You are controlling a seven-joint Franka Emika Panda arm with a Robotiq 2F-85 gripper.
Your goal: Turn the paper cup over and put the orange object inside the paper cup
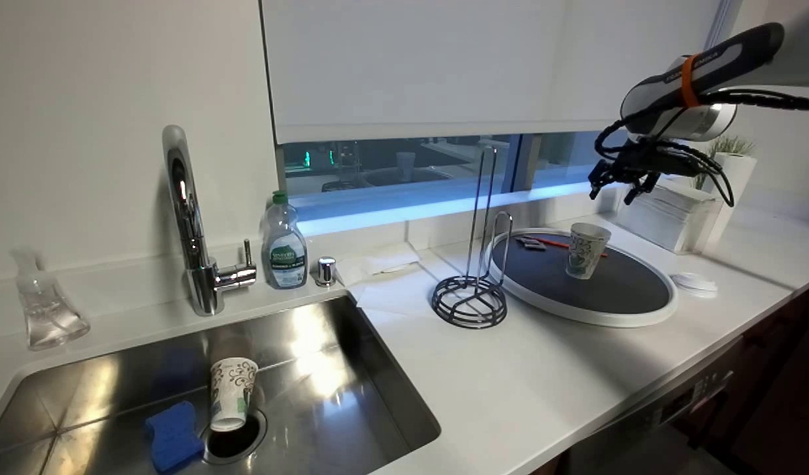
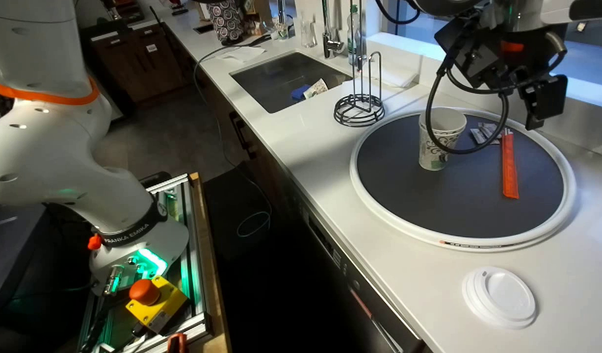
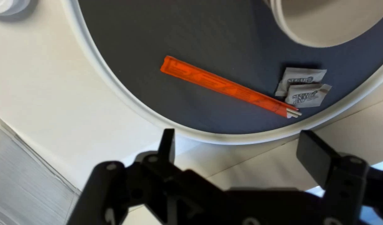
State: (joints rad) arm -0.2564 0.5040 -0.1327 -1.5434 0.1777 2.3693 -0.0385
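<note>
The paper cup (image 1: 583, 254) stands upright, mouth up, on the round dark tray (image 1: 549, 305). It is whitish tan with dark swirls; its rim looks doubled in an exterior view (image 2: 433, 156). Its plain inside shows at the top right of the wrist view (image 3: 338, 23). The orange object (image 3: 228, 87), a slim sleeve with pale stick ends, lies flat on the tray, apart from the cup. It also shows in both exterior views (image 1: 554, 243) (image 2: 510, 166). My gripper (image 3: 237, 133) is open and empty, high above the tray's wall-side edge (image 1: 613, 194).
Sugar packets (image 3: 306, 89) lie beside the orange object's stick end. White lids (image 2: 499, 296) lie on the counter near the tray. A wire holder (image 1: 470, 300) stands beside the tray. A napkin stack (image 1: 668, 214) is behind it. Another patterned cup (image 1: 231, 392) lies in the sink.
</note>
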